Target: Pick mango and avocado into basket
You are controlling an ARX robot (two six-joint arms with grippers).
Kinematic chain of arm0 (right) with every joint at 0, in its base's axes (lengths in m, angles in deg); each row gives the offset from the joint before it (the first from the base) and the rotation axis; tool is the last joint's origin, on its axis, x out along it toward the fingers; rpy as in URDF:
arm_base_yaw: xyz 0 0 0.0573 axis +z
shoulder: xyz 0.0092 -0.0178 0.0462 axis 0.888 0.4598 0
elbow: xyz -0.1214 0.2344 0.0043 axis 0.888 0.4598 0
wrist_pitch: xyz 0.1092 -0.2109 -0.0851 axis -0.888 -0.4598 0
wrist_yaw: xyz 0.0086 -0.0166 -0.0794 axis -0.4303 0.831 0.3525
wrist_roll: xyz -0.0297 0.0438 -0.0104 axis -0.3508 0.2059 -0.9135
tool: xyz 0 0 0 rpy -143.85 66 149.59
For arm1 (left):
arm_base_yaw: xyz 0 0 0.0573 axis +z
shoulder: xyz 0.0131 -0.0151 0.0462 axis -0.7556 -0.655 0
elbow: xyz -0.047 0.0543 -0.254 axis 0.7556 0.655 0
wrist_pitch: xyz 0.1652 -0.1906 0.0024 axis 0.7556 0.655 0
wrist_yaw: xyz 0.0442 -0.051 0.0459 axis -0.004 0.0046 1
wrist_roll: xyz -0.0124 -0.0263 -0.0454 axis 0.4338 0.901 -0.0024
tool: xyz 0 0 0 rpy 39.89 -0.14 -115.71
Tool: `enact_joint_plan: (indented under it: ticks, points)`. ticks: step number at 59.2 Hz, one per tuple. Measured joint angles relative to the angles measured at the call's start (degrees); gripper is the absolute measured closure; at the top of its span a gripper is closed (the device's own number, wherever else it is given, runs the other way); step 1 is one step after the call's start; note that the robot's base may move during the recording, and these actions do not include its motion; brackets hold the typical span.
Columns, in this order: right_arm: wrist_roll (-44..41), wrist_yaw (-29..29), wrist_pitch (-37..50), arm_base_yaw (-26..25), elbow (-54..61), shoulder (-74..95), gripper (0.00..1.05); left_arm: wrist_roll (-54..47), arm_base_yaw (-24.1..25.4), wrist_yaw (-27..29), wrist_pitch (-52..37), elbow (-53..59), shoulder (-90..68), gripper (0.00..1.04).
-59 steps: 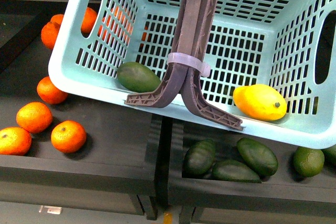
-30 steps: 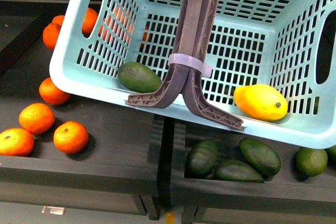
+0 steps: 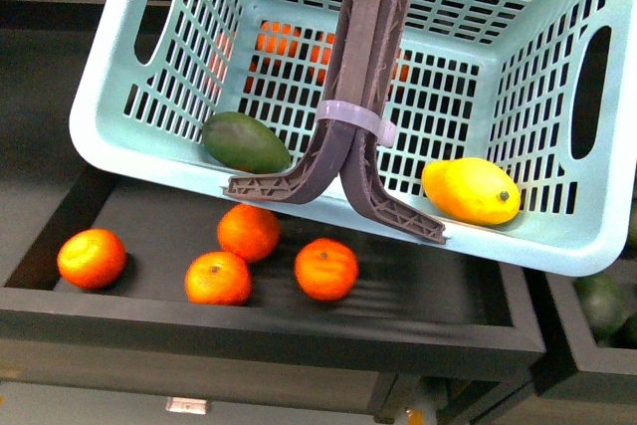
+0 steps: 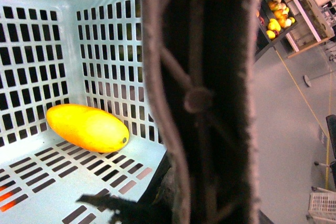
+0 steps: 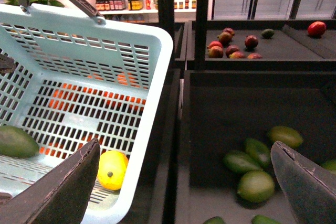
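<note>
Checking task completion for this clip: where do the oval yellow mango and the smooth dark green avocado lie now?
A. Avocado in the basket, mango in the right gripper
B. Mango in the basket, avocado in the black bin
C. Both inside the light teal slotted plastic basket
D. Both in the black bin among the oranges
C: the front view shows the oval yellow mango and the smooth dark green avocado both resting on the floor of the light teal slotted plastic basket, apart from each other.
</note>
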Motion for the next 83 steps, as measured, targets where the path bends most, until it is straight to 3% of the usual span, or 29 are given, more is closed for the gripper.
enact_joint_plan:
  ticks: [68,71,72,76,77,83]
  points:
    - [0.0,-0.3,0.0,-0.1,0.1,0.0,0.09,0.1,0.9,0.8,0.0,0.0,-0.1,1.01]
    - [0.0,-0.1,0.0,-0.1,0.1,0.0,0.09,4.6,-0.7,12.6,-4.2,0.7,-0.2,1.01]
    - [0.0,0.0,0.0,-0.1,0.1,0.0,0.09,9.0,-1.7,20.0,-6.7,0.7,-0.6,1.01]
    - [0.0,-0.2,0.0,-0.1,0.1,0.0,0.09,22.7,-3.9,39.7,-11.6,0.1,-2.9,1.01]
    - [0.0,-0.4,0.0,-0.1,0.1,0.0,0.09,29.1,-4.3,48.7,-11.8,-0.7,-3.7,1.01]
    - [0.0,0.1,0.0,-0.1,0.1,0.0,0.09,49.3,-2.8,70.6,-10.2,-5.3,-7.3,1.01]
